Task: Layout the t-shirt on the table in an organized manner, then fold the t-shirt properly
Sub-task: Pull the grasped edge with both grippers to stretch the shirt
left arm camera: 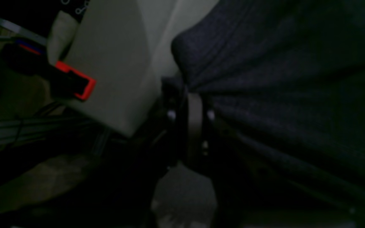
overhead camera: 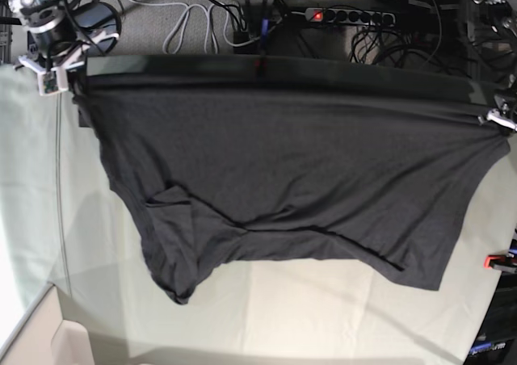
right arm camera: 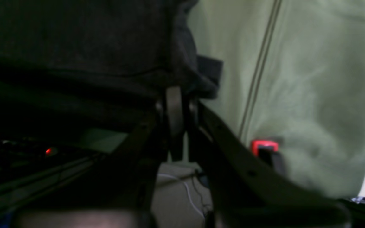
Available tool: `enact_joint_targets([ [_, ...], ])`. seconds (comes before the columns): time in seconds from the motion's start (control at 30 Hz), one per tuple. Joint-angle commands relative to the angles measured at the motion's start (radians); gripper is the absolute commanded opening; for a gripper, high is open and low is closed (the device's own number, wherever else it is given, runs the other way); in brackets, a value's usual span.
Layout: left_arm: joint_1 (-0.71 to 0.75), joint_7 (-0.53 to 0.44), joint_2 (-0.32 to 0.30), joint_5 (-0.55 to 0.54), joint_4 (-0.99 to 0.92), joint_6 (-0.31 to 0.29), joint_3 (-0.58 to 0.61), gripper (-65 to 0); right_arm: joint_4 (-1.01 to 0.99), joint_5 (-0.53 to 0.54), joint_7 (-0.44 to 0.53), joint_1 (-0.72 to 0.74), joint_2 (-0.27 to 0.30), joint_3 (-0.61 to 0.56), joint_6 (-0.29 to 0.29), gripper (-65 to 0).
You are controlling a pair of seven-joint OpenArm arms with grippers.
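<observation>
The t-shirt (overhead camera: 283,179) is stretched wide across the table (overhead camera: 323,308), its top edge pulled taut along the upper part of the base frame — lower hem sagging in folds toward the centre. Upper left of that frame, the right hand (overhead camera: 78,89) is clenched on one corner of the dark cloth; at the right edge, the left hand (overhead camera: 491,119) is clamped tight on the opposite corner. A red clamp (left arm camera: 78,80) grips the table edge in the left wrist view's upper left.

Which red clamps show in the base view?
The red clamp at the table's edge on the picture's right, below the left gripper, and a dim one at the table's far edge, top middle. No clamp shows near the right gripper.
</observation>
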Motion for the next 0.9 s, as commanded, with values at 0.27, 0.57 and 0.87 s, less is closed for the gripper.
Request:
enact_joint_targets([
  [0.27,-0.129,-0.033,-0.037,0.009,-0.137,0.011,0.049,-64.6,-0.092,0.004,-0.082,0.294,0.019,-0.035,0.006,-65.0],
  [0.57,-0.418,-0.033,-0.088,0.067,-0.452,0.020,0.239,-64.4,-0.344,0.002,-0.301,0.646,0.137,-0.176,0.006,-62.3],
  [0.87,-0.550,-0.027,-0.088,0.104,-0.573,0.014,0.247,-38.9,-0.389,0.002,-0.315,0.712,0.156,-0.117,0.005,-34.4],
])
